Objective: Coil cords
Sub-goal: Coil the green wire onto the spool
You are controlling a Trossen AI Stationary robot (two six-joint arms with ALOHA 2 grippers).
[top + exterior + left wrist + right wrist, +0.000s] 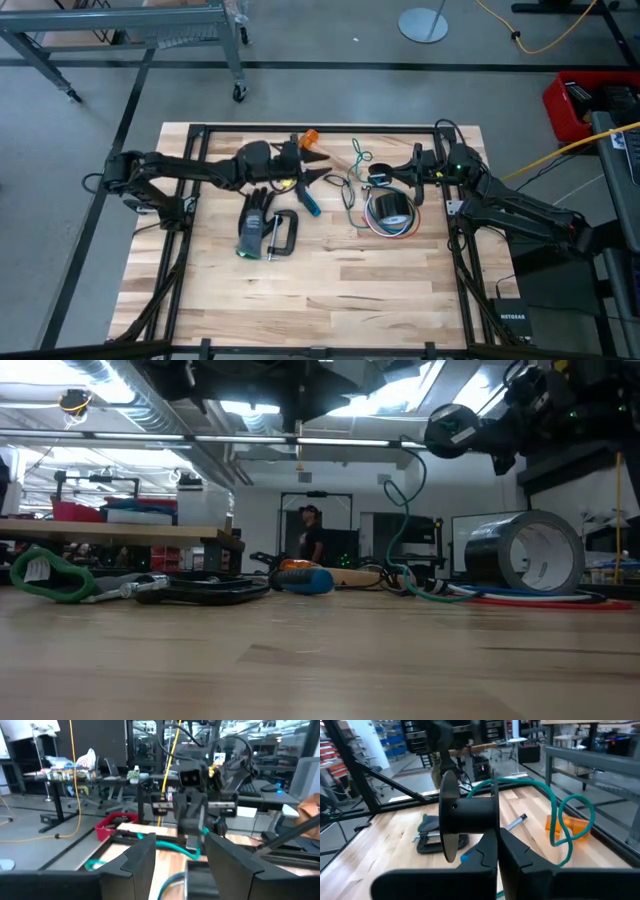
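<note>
Now the teal-green cord point(555, 800) is the one in play: it loops up off the desk point(330, 290) and runs toward a black spool point(465, 815) held up in the air. From the right wrist view, the right gripper point(497, 840) has its fingers together just under that spool's hub, apparently clamped on it, with the cord arcing past the hub and curling down in a loose loop. Not a neat turn on that spool that I can see, so I'd judge the coiling has barely started.

Across the gap, the left gripper point(177, 860) faces the spool with fingers apart, nothing between them, lined up on the teal strand.

Down on the desk, the red, white and blue wires point(392, 228) lie in a ring around a roll of black tape point(525, 555), still to be tidied. A black cord point(200, 590) lies near the teal one.

The count: three cord items, none finished. One spool, one tape roll, one blue-handled screwdriver point(308, 200), one black clamp point(283, 235), and an orange piece point(310, 137) at the far edge.
</note>
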